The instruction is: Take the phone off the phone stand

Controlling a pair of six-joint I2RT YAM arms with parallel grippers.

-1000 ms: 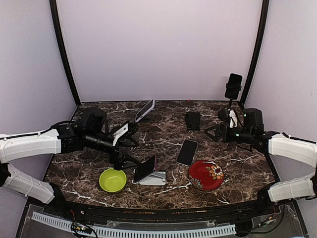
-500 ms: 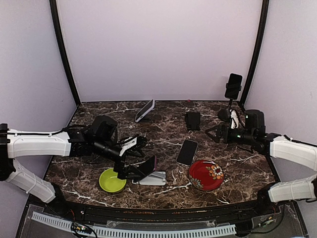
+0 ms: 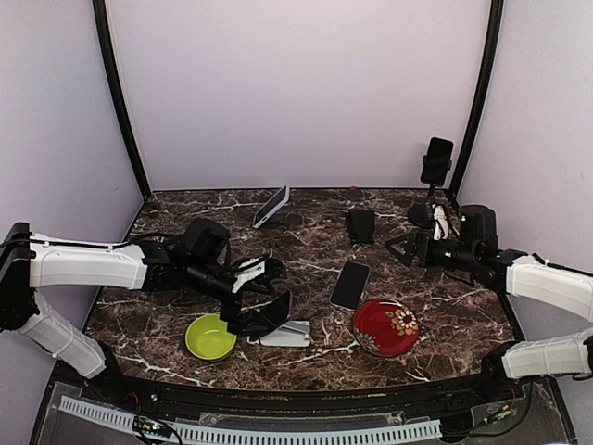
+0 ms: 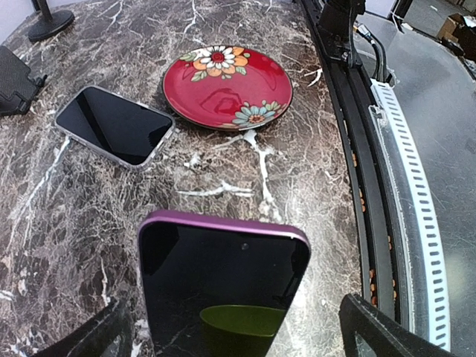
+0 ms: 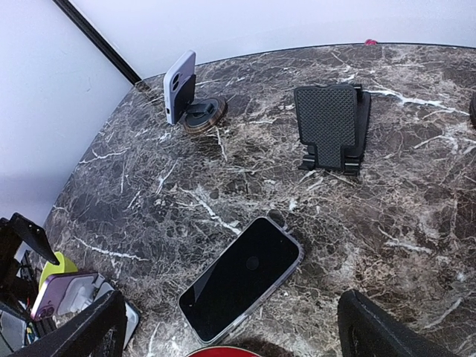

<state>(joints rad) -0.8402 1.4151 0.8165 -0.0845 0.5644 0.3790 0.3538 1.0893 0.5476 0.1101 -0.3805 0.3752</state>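
Spread wide on the left gripper [image 4: 234, 305], with the purple phone [image 4: 223, 275] upright, dead between the fingertips and a sliver of gap on each side. Only from above: propped on its white stand [image 3: 291, 333], with a green bowl [image 3: 210, 336] beside the near finger. Ahead of the jaws, a red plate [image 4: 227, 85] and a flat grey phone [image 4: 113, 124]. Equally wide and empty on the right gripper [image 5: 230, 294], well apart from the stand.

Soft, even light from above fills my desk [image 3: 315, 250] and leaves only faint shadows; the pale back wall [image 3: 296, 93] is bright. My wrist views are sharp in the middle, bent at the edges, and the purple phone [image 4: 223, 290] mirrors a green blur.
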